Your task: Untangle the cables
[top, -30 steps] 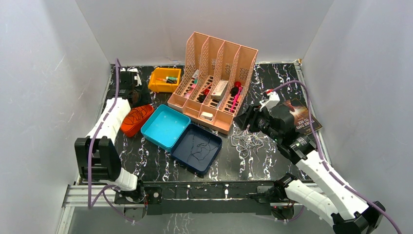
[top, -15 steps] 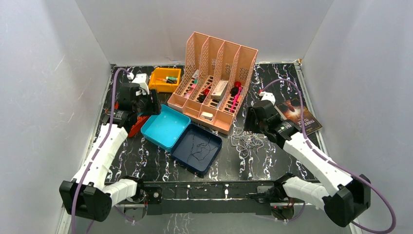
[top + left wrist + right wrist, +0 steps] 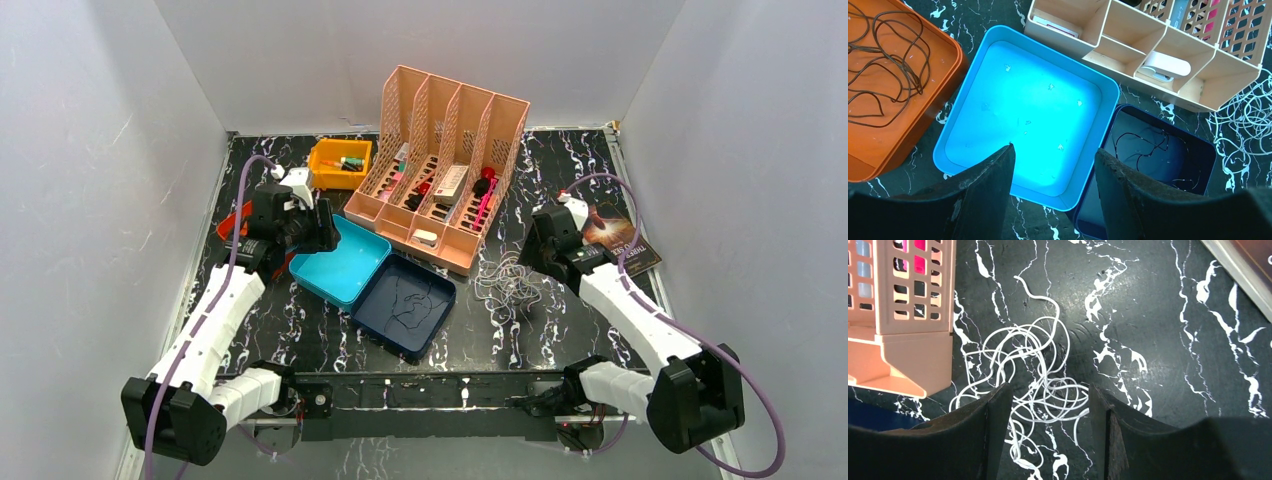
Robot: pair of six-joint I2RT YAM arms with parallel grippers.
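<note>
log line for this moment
left gripper: open over light blue tray | right gripper: open over white cable tangle

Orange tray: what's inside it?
Thin dark brown cables loop across the orange tray floor in the left wrist view. Its left part lies outside that view, and the left arm covers most of it from above.

Plain white walls (image 3: pixel 420 40) on three sides, black white-veined marble tabletop (image 3: pixel 310 322), even light.

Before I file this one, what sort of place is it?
Probably a lab test cell for robots, not a home or office: plain white walls box in a marble-patterned table, the left arm and right arm are bolted to a metal rail, and the pink desk organizer looks staged.
</note>
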